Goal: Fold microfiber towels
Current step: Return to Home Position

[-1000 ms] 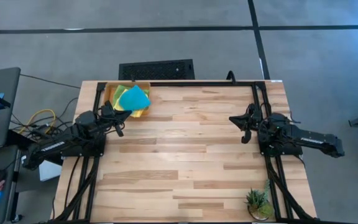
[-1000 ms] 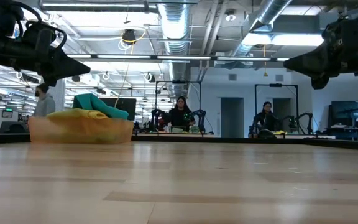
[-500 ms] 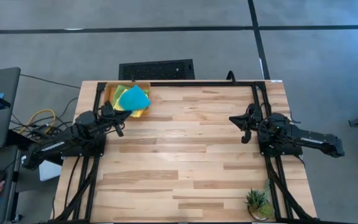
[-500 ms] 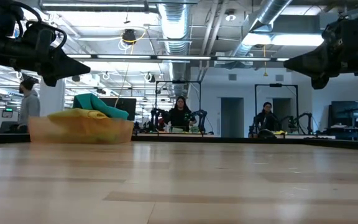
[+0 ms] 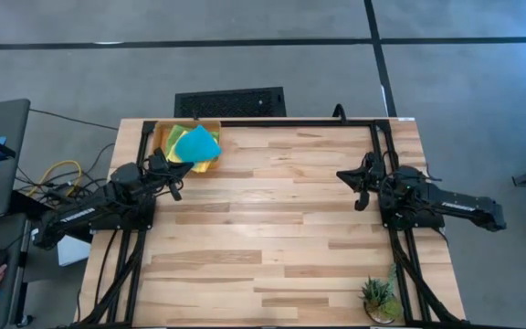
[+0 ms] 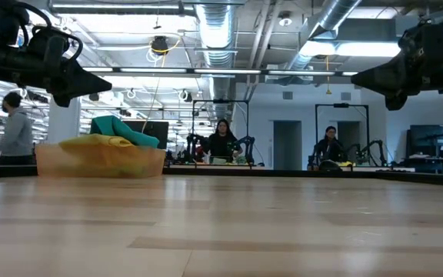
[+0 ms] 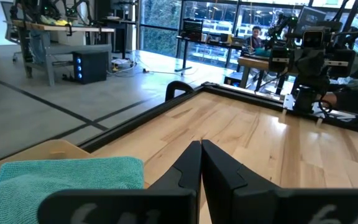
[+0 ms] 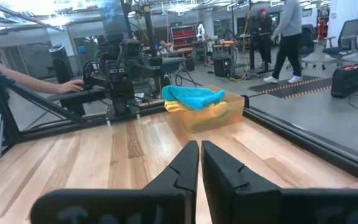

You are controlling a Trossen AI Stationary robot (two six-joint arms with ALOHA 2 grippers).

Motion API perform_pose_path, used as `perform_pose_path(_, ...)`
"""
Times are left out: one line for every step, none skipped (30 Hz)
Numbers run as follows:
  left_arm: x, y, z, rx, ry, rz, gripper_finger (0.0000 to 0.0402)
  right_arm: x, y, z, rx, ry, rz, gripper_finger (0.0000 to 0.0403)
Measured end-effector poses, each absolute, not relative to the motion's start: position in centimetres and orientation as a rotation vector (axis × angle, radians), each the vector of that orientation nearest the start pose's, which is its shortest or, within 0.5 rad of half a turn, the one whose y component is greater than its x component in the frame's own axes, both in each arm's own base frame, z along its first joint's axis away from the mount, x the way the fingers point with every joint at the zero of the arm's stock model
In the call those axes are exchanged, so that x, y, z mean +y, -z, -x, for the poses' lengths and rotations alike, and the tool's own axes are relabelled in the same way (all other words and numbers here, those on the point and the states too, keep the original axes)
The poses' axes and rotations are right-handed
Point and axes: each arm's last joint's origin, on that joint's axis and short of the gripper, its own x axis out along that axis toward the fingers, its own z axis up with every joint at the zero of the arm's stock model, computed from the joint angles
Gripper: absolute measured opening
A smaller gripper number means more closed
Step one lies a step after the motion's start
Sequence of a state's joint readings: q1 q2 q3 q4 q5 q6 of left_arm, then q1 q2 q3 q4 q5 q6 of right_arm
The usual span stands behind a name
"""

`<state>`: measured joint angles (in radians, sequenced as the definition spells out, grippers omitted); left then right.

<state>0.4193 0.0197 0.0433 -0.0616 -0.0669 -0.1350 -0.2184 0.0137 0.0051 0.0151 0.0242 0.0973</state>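
Status: no change on the tabletop over the last second. Both arms have stayed in the same pose, and the stack has not shifted. The only movement is in the room beyond, where a person (image 6: 12,127) has walked further left in the low view.

Left gripper (image 5: 179,175) — raised above the tabletop by the left edge, just short of the tray. Its fingers are pressed together with nothing between them.

Right gripper (image 5: 352,187) — raised by the right edge, well apart from the stack. Its fingers are slightly open and empty.

Microfiber towels: all lie stacked in the orange tray (image 5: 161,137) at the far left corner of the tabletop. The teal towel (image 5: 195,143) is on top. A yellow towel (image 5: 210,164) shows under it, and a lime green edge (image 5: 179,132) shows at the far side. The folds lower in the stack cannot be checked from these views.

Assessment: no towel remains loose on the tabletop, so folding and stacking appear complete. The motionless, retracted arms suggest the home pose is reached or nearly so.
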Motion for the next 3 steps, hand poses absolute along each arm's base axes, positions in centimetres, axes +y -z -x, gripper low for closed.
perform_pose_path(4.09,-17.08,-8.7,0.005,-0.488,0.139,0.0,-2.2,-16.56,-9.57,-0.018,0.242,-0.096,0.0044)
perform_pose_path(4.09,-17.08,-8.7,0.005,-0.488,0.139,0.0,-2.2,-16.56,-9.57,-0.018,0.242,-0.096,0.0044)
perform_pose_path(4.09,-17.08,-8.7,0.005,-0.488,0.139,0.0,-2.2,-16.57,-9.57,-0.018,0.242,-0.096,0.0044)
